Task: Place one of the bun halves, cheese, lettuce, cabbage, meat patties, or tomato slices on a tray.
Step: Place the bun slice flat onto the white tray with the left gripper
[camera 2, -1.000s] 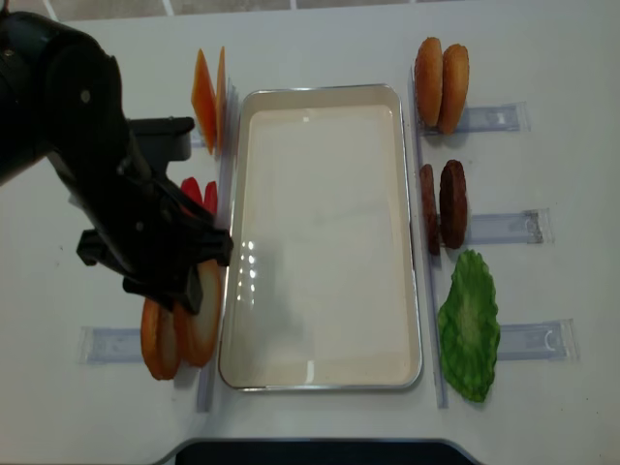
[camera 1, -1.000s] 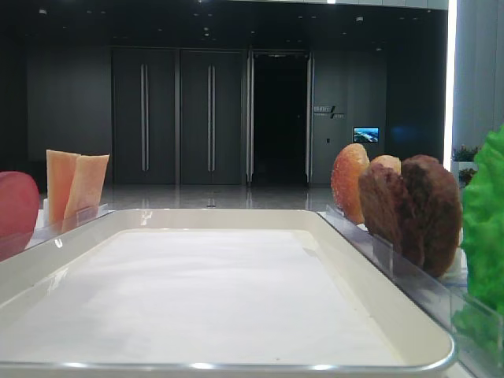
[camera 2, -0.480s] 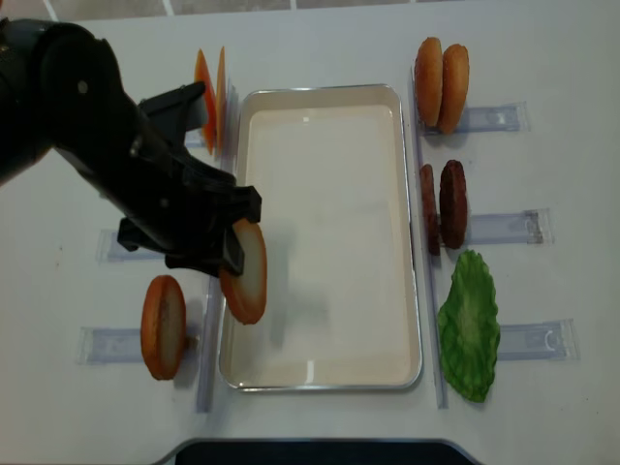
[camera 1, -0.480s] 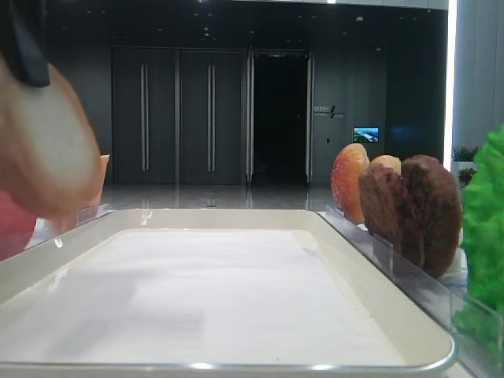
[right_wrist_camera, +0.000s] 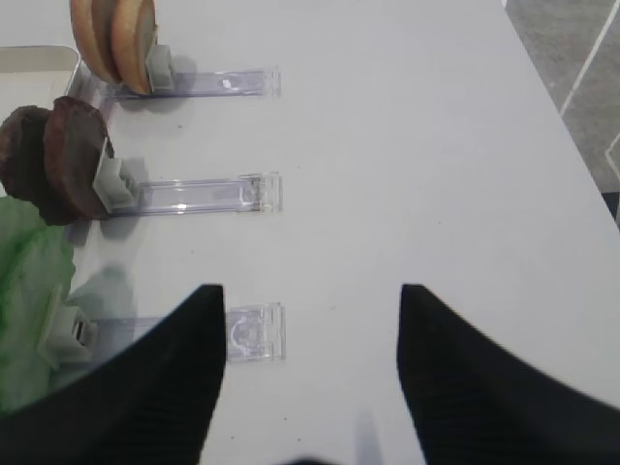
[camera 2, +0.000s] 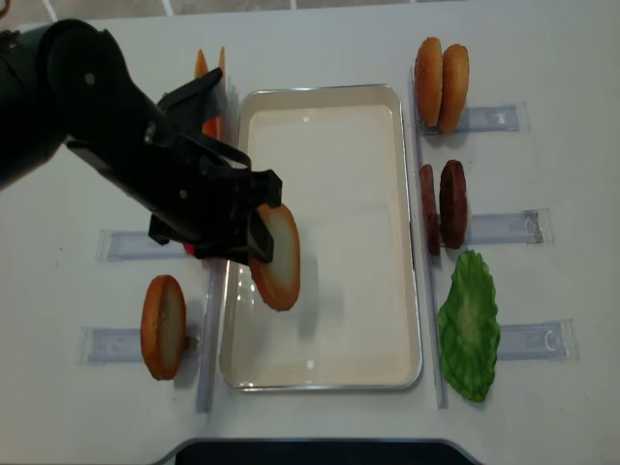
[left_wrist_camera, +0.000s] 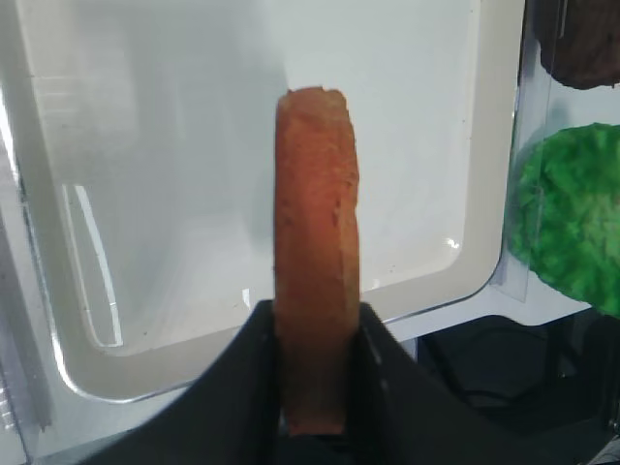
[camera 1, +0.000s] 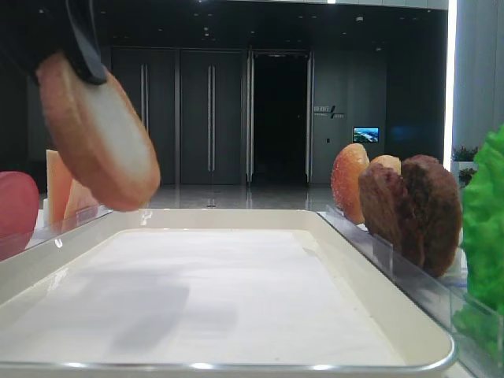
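Change since earlier: left claw [camera 2: 254, 232] has carried one bun half [camera 2: 278, 257] off its holder at the left and out over the tray [camera 2: 320, 94]; a second ago that bun still stood beside its twin on the bench.
Writing: no brand or label can be read anywhere; a small lit screen on the far wall in the high view is too small to make out.
Left claw: pinching the bun half edge-on, its dark fingers [left_wrist_camera: 242, 387] pressed against both faces near the lower rim in the wrist view.
Held bun half: tilted, orange crust on one side and pale cut face on the other, hanging above the tray's left part without touching the white lining.
Tray: cream-white, long, in the middle of the white bench [camera 2: 542, 58], nothing lying in it.
Other bun half: standing upright alone in a clear holder [camera 2: 116, 344] just left of the tray's near corner [camera 2: 163, 326].
Cheese: thin orange slices [camera 2: 201, 66] upright at the far left, partly hidden by the arm.
Tomato slices: only a red sliver shows under the arm [camera 2: 192, 250].
Right side, far to near: two more buns [camera 2: 441, 84], two meat patties [camera 2: 443, 205], lettuce [camera 2: 469, 325], each in its own clear holder.
Right claw: fingers [right_wrist_camera: 136, 387] spread wide over the bench beside the lettuce holder [right_wrist_camera: 254, 334], holding nothing.
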